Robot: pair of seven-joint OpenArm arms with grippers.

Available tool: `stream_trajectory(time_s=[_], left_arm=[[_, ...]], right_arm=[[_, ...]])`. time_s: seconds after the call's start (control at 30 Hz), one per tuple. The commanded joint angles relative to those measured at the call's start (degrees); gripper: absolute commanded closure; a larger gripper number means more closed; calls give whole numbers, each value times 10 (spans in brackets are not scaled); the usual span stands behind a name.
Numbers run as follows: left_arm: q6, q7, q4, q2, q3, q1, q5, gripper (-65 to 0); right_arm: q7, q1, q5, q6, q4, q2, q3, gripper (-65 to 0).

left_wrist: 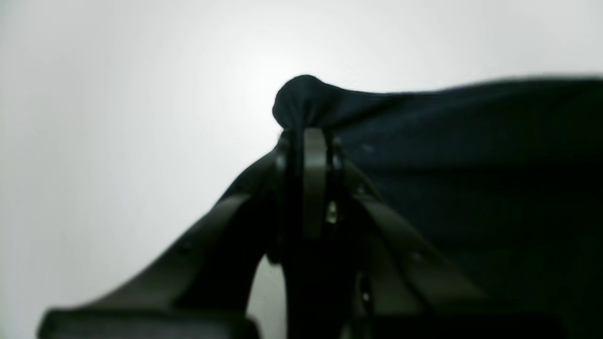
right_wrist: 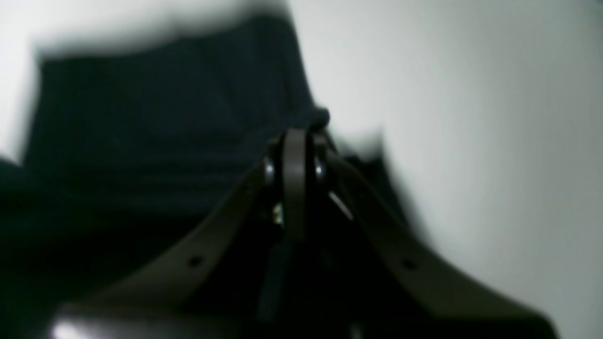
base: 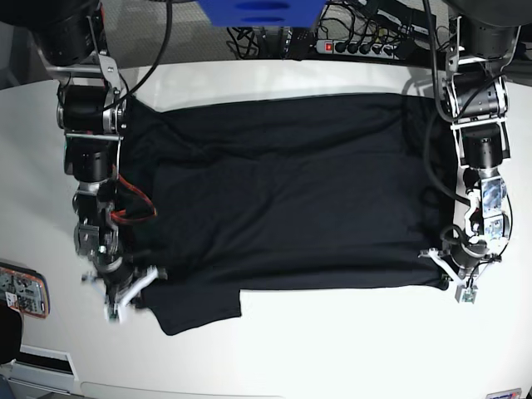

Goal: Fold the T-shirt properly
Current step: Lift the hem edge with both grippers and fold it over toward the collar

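Note:
The black T-shirt (base: 283, 191) lies spread across the white table (base: 349, 341), with a flap sticking out at its near left. My left gripper (base: 446, 270), on the right of the base view, is shut on the shirt's near right corner. In the left wrist view the left gripper (left_wrist: 308, 134) pinches a bunched knob of the black cloth (left_wrist: 471, 165). My right gripper (base: 140, 287) is at the shirt's near left edge. In the blurred right wrist view the right gripper (right_wrist: 299, 134) is shut on a fold of the cloth (right_wrist: 141, 132).
A small orange-and-white device (base: 18, 289) lies at the table's left edge. A blue object (base: 258, 12) and a power strip (base: 357, 47) with cables sit behind the table's far edge. Bare white table shows in front of the shirt.

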Motion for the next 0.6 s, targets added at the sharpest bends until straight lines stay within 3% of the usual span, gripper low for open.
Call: stream_trajectory(time_s=[0.0,0.2,0.4,0.57], left_arm=[[5,-18,51,-3,-3,3,-5,0],[6,-13,212,9,-8,99,-5,0],[6,-14,240,23,-21,137,-5,0],[6,-16,240,24,-36,144,-5,0]], right_arm=[[13,-11,4,-5,24,7,5,0],[13,-44,5,-5,78,8,7,0],[13,-74,4,-5,109,7,65,0],[13,-101,4,-5,133,7,74,0]])
